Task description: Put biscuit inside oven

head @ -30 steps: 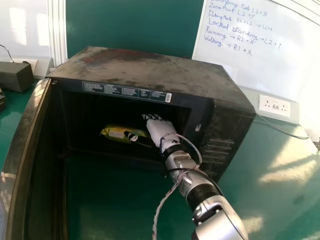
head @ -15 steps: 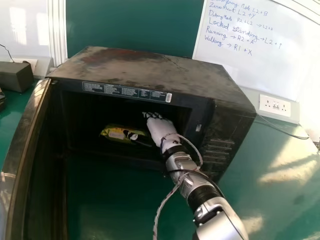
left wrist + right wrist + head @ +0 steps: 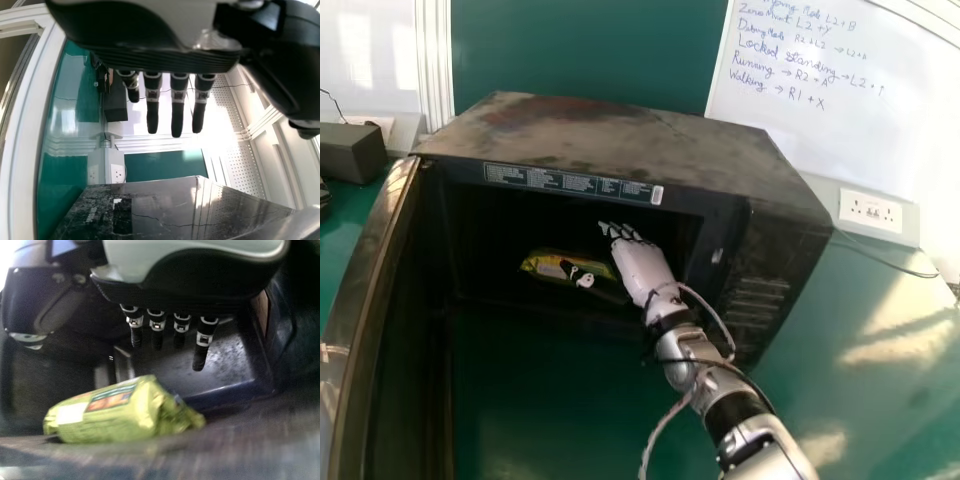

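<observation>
The black oven [image 3: 620, 140] has its door [image 3: 360, 320] swung wide at the left in the head view. Inside lies the biscuit packet [image 3: 552, 266], yellow-green, with the thumb of my right hand [image 3: 645, 268] over its right part. That hand is in the cavity's right part, fingers extended. In the right wrist view the packet [image 3: 115, 412] rests on its side, apart from the open right hand [image 3: 200, 270]. My left hand [image 3: 150, 30] has straight fingers and holds nothing, with the oven's top [image 3: 165, 205] nearby.
Around the oven spreads a green tabletop [image 3: 880, 350]. A dark box [image 3: 350, 152] stands at the far left, and a socket panel [image 3: 869, 211] with a cable is behind on the right. The oven's side wall bounds the right hand's space.
My right hand has shifted slightly, its fingertips now a little farther left and deeper, its forearm moved right. The thumb has changed place over the packet, which stays in about the same spot.
</observation>
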